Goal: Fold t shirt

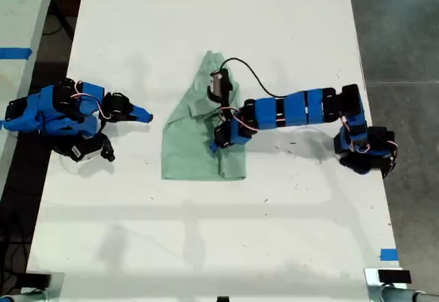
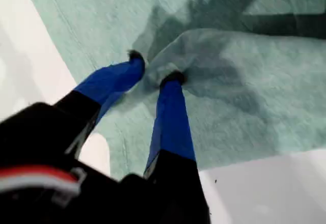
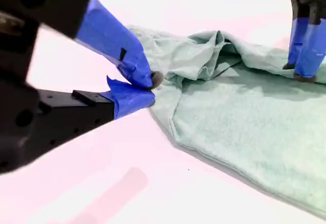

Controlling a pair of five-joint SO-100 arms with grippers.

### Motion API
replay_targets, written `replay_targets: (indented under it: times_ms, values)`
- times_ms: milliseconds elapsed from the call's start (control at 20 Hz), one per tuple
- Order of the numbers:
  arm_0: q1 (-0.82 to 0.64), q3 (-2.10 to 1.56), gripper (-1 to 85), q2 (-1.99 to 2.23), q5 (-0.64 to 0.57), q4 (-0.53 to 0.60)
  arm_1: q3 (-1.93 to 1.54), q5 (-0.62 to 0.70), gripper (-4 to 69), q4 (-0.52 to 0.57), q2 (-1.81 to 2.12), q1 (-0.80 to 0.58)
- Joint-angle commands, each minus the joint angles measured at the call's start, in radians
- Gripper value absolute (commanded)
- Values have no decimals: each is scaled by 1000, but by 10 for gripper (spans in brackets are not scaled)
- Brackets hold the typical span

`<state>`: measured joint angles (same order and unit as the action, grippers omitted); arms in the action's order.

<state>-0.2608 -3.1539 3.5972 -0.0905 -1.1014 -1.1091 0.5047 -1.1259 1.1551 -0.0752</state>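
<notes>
Exterior view: the t shirt (image 1: 199, 134) lies mid-table (image 1: 274, 27), partly folded, its long axis running far-to-near; a narrow bunched end points to the far side, the wide straight edge lies nearest the camera.

My first gripper (image 2: 155, 71), reaching in from the exterior view's right, is planted on the shirt's right-hand portion. First wrist view: the two fingertips (image 2: 173, 79) stand slightly apart with a raised ridge of cloth between them; I judge it opening, not holding the fabric.

My second gripper (image 3: 147, 89) sits at the exterior view's left, just off the shirt's edge. Second wrist view: its tips are nearly together and I see no cloth between them, so I read it as closed on nothing.

Risks, as judgement:
- A shallow pinch may slip if lifted or dragged, dropping the fold short.
- If only one gripper takes hold, pulling could drag the whole shirt across the smooth table instead of folding it.
- The bunched far end may crease into the fold.
</notes>
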Motion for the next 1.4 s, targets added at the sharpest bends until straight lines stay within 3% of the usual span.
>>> replay_targets:
  times_ms: [0,400,500,650,850,950,1050,1150,1350]
  values:
    - [6,6,1,5,-11,12,115,25,169,-87,77,25]
    - [6,6,0,5,-15,12,-67,-52,171,-365,552,17]
    - [6,6,0,5,-15,12,-259,-86,143,-365,733,11]
    - [5,6,0,5,-15,12,-710,-110,7,-259,1106,-21]
    - [2,6,0,5,-15,12,-1399,-132,6,-120,1738,-78]
    - [0,6,0,5,-15,12,-1643,-137,6,-144,2049,-63]
    - [2,6,0,5,-15,12,-1873,-147,6,-275,2364,-55]
    - [2,5,0,5,-14,14,-1973,-156,5,-218,2358,-51]
    - [8,5,0,6,-12,15,-1970,-181,5,-241,2358,-48]
